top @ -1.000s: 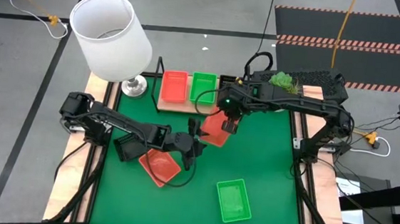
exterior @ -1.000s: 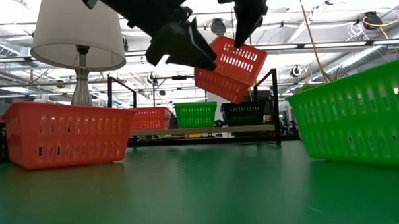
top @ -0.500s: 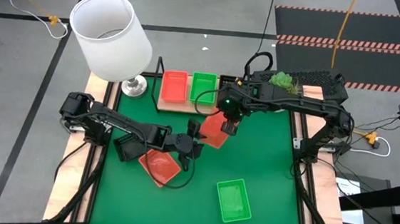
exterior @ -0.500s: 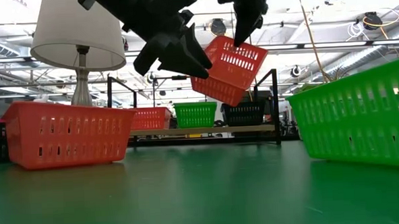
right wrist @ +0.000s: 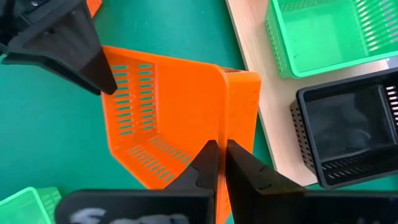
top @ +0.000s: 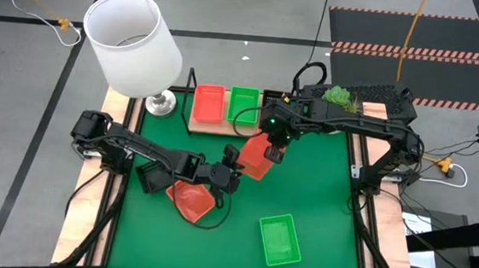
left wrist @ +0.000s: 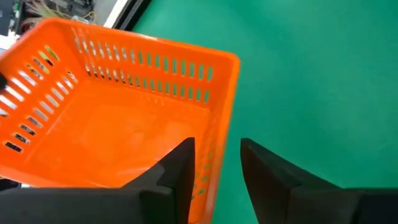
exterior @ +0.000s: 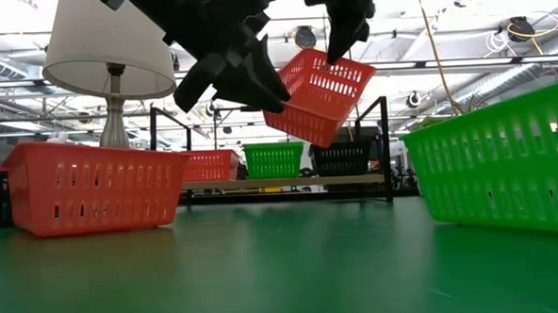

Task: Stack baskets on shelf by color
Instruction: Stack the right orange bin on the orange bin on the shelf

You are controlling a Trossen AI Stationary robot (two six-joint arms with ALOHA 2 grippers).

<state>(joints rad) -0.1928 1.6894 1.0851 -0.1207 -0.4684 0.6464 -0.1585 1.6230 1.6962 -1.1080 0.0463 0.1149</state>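
The right gripper [top: 271, 148] is clenched on the rim of a tilted orange basket [top: 257, 157], lifted just in front of the shelf [top: 214, 125]. The left gripper [top: 231, 162] straddles its opposite wall, fingers [left wrist: 180, 168] not visibly pinching. A lamp [top: 135, 44] stands just left of the shelf.

Tilted orange basket [top: 257, 155] held aloft, orange [top: 208, 102], green [top: 244, 103], black [right wrist: 345, 127] baskets on wooden shelf [right wrist: 268, 118]

Orange-red slotted basket [top: 257, 155] in mid-air, another orange-red basket [top: 192, 200] on the green table [top: 320, 200]. A green basket [top: 279, 240] lies near. On the light-wood shelf [right wrist: 273, 127]: orange-red [top: 208, 103], green [top: 243, 104] and black [right wrist: 345, 134] baskets. White lampshade [top: 133, 33].
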